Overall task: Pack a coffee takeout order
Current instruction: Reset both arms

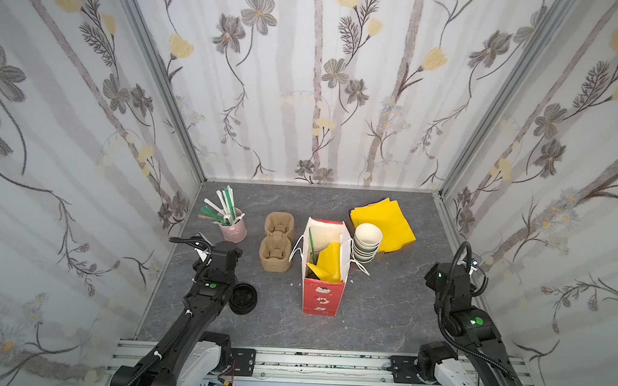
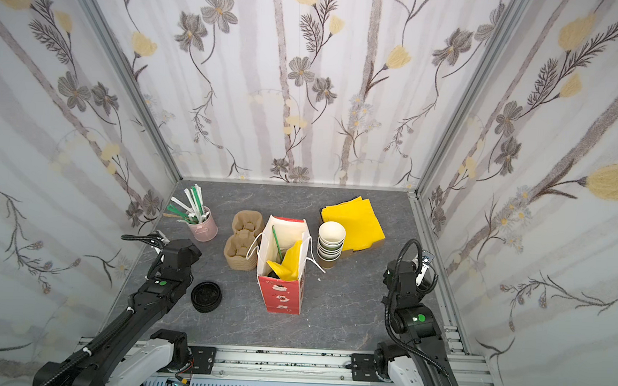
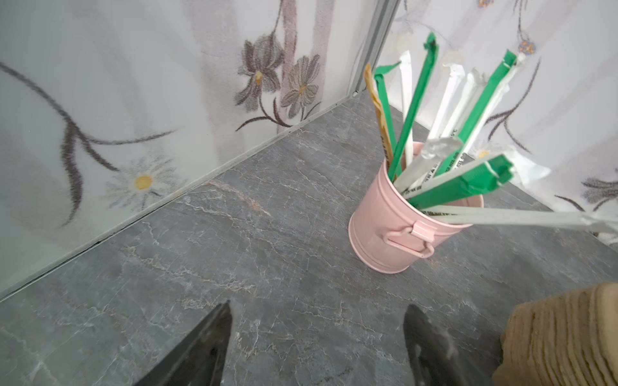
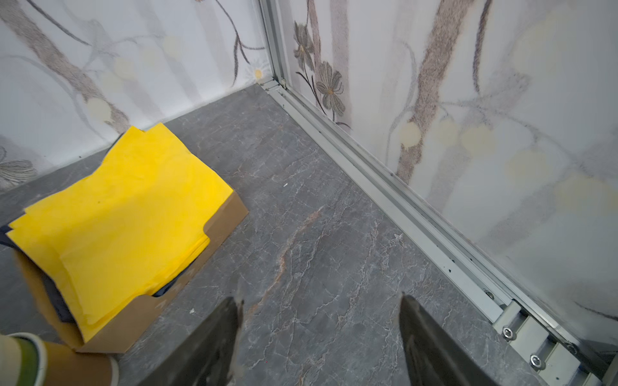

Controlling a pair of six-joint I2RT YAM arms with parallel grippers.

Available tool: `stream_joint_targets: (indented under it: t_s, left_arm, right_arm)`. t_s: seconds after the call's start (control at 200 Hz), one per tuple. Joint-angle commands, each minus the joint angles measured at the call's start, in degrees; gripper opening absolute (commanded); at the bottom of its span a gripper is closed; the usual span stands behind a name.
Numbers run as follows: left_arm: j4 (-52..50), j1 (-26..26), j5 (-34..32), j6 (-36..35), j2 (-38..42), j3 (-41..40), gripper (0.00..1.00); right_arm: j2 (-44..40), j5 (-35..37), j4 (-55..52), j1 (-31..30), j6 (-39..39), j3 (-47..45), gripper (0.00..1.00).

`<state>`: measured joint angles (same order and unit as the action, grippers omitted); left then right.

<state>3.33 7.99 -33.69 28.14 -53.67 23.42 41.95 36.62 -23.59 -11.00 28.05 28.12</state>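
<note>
The red, white-lined paper bag (image 1: 322, 296) (image 2: 283, 294) stands open in the middle of the table. A yellow napkin (image 1: 327, 262) and a thin green straw (image 1: 312, 243) stick up inside it; below them the inside is dark. My left arm (image 1: 220, 265) sits at the left, in front of the straw bucket. Its gripper (image 3: 317, 310) is open over bare table. My right arm (image 1: 451, 285) is at the right wall. Its gripper (image 4: 321, 300) is also open and holds nothing. Both grippers are well away from the bag.
A stack of tan pulp carriers (image 1: 277, 246) (image 3: 561, 334) stands left of the bag. A pink bucket of wrapped straws (image 1: 233, 228) (image 3: 394, 234) is behind the left arm, black lids (image 1: 243, 298) beside the arm. Stacked paper cups (image 1: 367, 242) and a cardboard tray of yellow napkins (image 1: 385, 223) (image 4: 127, 217) stand to the right of the bag.
</note>
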Motion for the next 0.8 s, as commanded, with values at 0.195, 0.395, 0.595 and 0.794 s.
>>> stream_joint_targets:
  t_s: [0.195,0.395,0.595,0.794]
  left_arm:
    - [31.8,-0.7,6.4,-12.9,-7.7,-6.3,0.85]
    - [45.4,-0.7,10.0,-16.3,-15.9,-8.9,0.86]
    - [58.2,-1.5,13.3,-21.3,-23.4,-10.5,0.88]
    - [65.2,-4.5,25.7,-26.2,-31.0,-8.2,0.89]
  right_arm:
    - [11.1,-16.0,51.0,9.8,-11.5,-14.5,0.78]
    - [25.0,-25.0,77.0,10.2,-15.6,-19.1,0.8]
    - [30.8,-31.2,87.1,11.9,-20.4,-18.9,0.82]
    - [46.7,-36.6,120.5,14.6,-20.8,-26.7,0.84]
